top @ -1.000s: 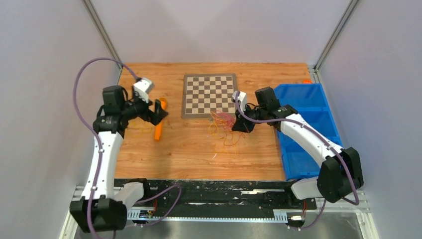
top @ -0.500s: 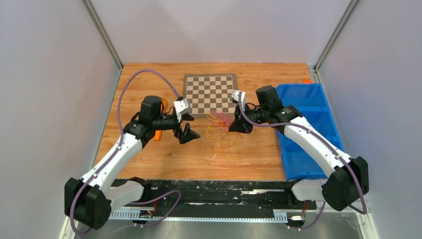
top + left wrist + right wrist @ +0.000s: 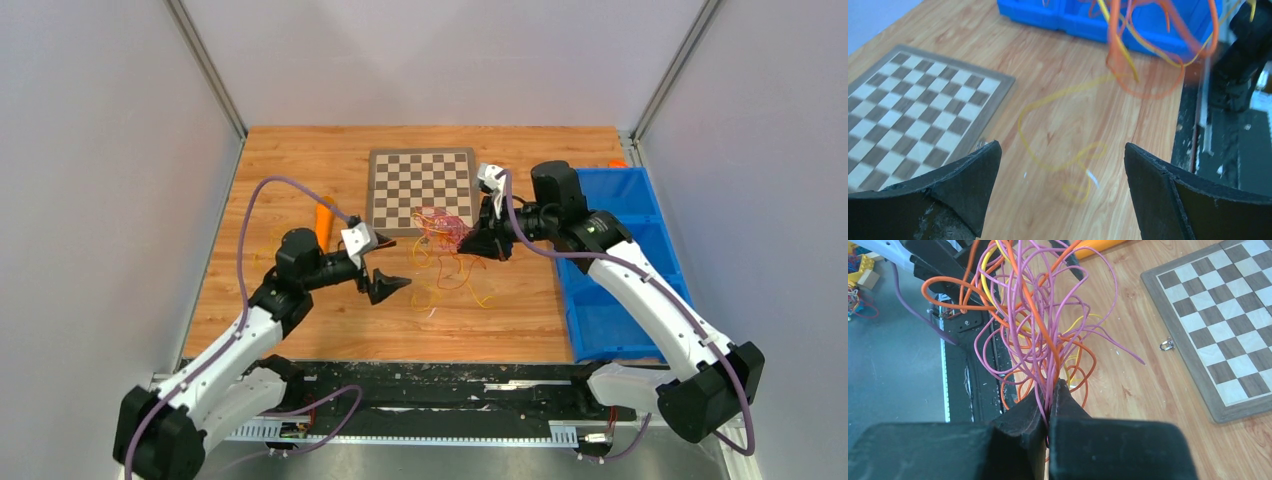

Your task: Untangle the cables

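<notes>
Reaching well above the table (image 3: 300, 160) from the near left corner, the left arm (image 3: 255, 320) stretches rightward with its forearm almost level. The left gripper (image 3: 385, 285) points at the cables (image 3: 445, 250), its jaws spread wide with nothing between them; it stands just left of the tangle, not touching it. Behind that arm lies an orange cylinder (image 3: 324, 220). In the left wrist view, one loose yellow strand curls on the wood ahead of the open fingers (image 3: 968, 175), with orange and yellow loops hanging beyond.

A chessboard (image 3: 420, 188) sits behind the tangle. The right arm (image 3: 640, 300) arches up from the near right corner across the blue bin (image 3: 610, 250). The right gripper (image 3: 470, 243) is pinched tight on a bunch of purple, orange and yellow cables, lifted just in front of the chessboard's near edge, while loose loops trail onto the wood below.
</notes>
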`<state>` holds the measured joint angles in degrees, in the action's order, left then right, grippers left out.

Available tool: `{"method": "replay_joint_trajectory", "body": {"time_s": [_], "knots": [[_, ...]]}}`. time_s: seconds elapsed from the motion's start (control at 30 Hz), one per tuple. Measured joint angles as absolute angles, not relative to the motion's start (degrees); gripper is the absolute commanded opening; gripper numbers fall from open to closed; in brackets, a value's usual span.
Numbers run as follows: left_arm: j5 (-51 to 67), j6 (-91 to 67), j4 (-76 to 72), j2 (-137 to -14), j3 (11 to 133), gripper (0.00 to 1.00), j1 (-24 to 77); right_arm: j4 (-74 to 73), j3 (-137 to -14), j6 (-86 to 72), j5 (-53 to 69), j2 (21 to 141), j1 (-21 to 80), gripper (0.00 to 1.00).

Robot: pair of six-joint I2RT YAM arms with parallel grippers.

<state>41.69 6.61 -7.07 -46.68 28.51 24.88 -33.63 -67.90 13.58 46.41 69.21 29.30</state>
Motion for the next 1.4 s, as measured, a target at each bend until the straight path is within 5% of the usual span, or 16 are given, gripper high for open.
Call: {"method": "replay_joint_trajectory", "body": {"time_s": [0.13, 0.27, 0.37, 0.43, 0.8, 1.07, 1.4], "knots": [[41.3, -0.6, -15.6, -54.9, 33.5, 0.92, 29.4, -33.7, -68.3, 12.1, 46.4, 69.2, 30.0, 0.00], [41.9, -7.4, -22.8, -57.5, 38.0, 0.51, 32.5, -33.7, -69.4, 11.2, 46.0, 69.2, 30.3, 0.00], [42.6, -10.1, -24.7, -57.6, 39.4, 0.07, 33.0, -33.7, -69.5, 10.7, 45.4, 69.2, 30.2, 0.00], [42.7, -11.0, -24.1, -57.3, 39.6, 0.00, 33.0, -33.7, -69.3, 10.4, 44.9, 69.2, 29.7, 0.00], [41.1, -11.2, -5.8, -48.2, 44.9, 0.00, 20.9, -33.6, -61.8, 13.5, 44.4, 71.0, 19.8, 0.03], [40.3, -10.3, 5.7, -50.1, 65.6, 0.00, 5.6, -33.2, -54.7, 21.0, 38.2, 78.7, 18.2, 0.00], [33.0, -8.0, 8.3, -60.2, 92.5, 0.00, 0.6, -32.4, -53.0, 22.7, 33.3, 85.3, 18.2, 0.00]]}}
